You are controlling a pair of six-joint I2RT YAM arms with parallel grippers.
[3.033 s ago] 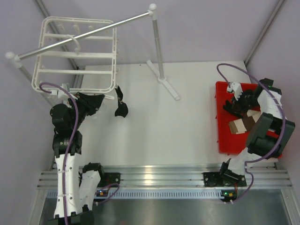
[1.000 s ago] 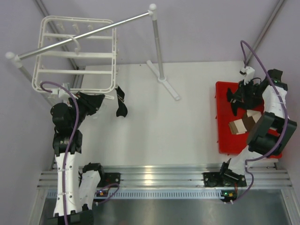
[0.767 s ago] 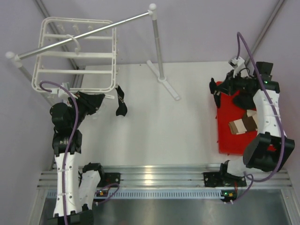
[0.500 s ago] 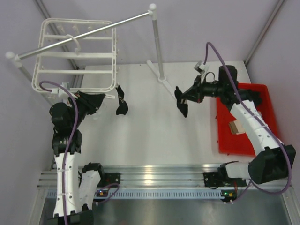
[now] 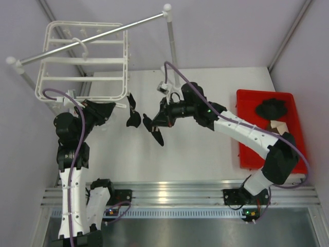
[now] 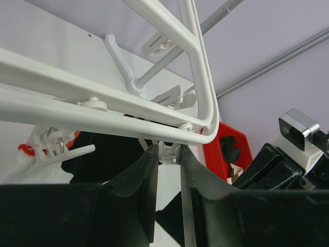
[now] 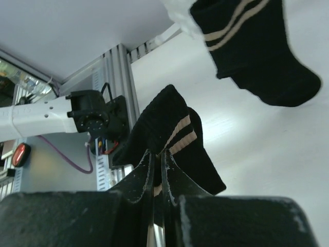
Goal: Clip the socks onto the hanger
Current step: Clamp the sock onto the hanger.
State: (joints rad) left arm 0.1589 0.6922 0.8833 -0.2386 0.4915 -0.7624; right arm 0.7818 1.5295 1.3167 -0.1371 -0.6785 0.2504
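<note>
While right end effector [image 5: 156, 121] clamps sock [image 5: 156, 134] mid-frame, left end effector [image 6: 167, 160] pinches clip [image 6: 169, 152] at hanger [image 5: 82, 60] lower-right corner. I fear limp cuff missing clip or snagging hung sock [image 5: 133, 119].

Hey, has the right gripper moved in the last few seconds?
Yes. The right gripper, holding a sock, has swung left from over the red bin to beside the clipped sock near the hanger.

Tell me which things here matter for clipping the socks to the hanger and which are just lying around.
Job: hanger, clipped sock, held sock in right gripper, clip in left gripper, black bundle, perhaps socks.
Lying about: red bin, tan item inside, grey rail.
</note>
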